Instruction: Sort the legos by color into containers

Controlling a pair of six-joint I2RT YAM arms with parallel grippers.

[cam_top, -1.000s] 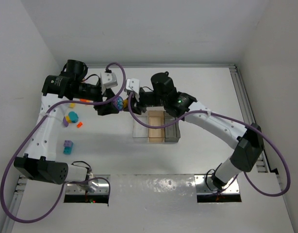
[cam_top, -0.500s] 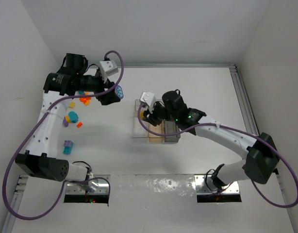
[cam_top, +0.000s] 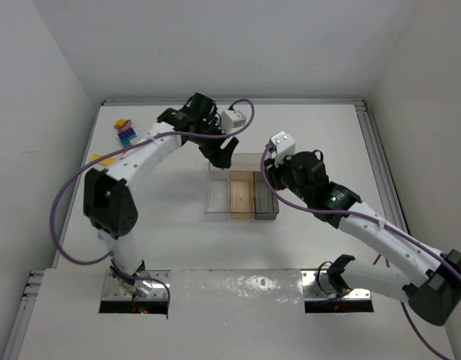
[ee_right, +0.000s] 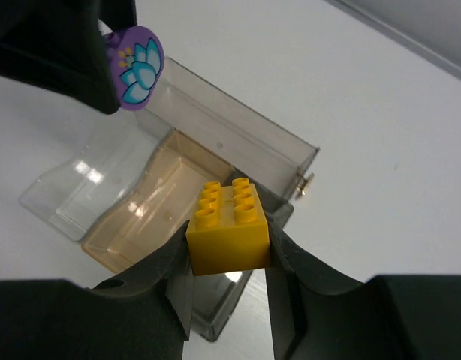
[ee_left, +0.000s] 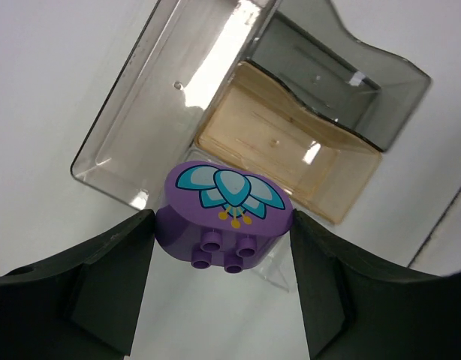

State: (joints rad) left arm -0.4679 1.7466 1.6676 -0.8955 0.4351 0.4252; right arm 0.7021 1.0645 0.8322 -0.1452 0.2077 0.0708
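My left gripper (cam_top: 220,155) is shut on a purple lego (ee_left: 227,216) with a teal flower print and holds it above the far end of the clear tray (cam_top: 214,204). In the left wrist view the clear bin (ee_left: 159,112), tan bin (ee_left: 290,157) and grey bin (ee_left: 343,90) lie below. My right gripper (cam_top: 269,171) is shut on a yellow lego (ee_right: 229,225) above the grey bin (ee_right: 230,307). The right wrist view also shows the purple lego (ee_right: 137,67) and the long narrow bin (ee_right: 230,135).
A small stack of purple, teal and yellow legos (cam_top: 125,132) lies at the far left of the table, with yellow pieces (cam_top: 103,158) nearer the left wall. A metal rail (cam_top: 373,150) runs along the right edge.
My left gripper has swung right from the lego pile to above the tray, still holding the purple lego. My right gripper has shifted right, from the tray's left end to its right end.
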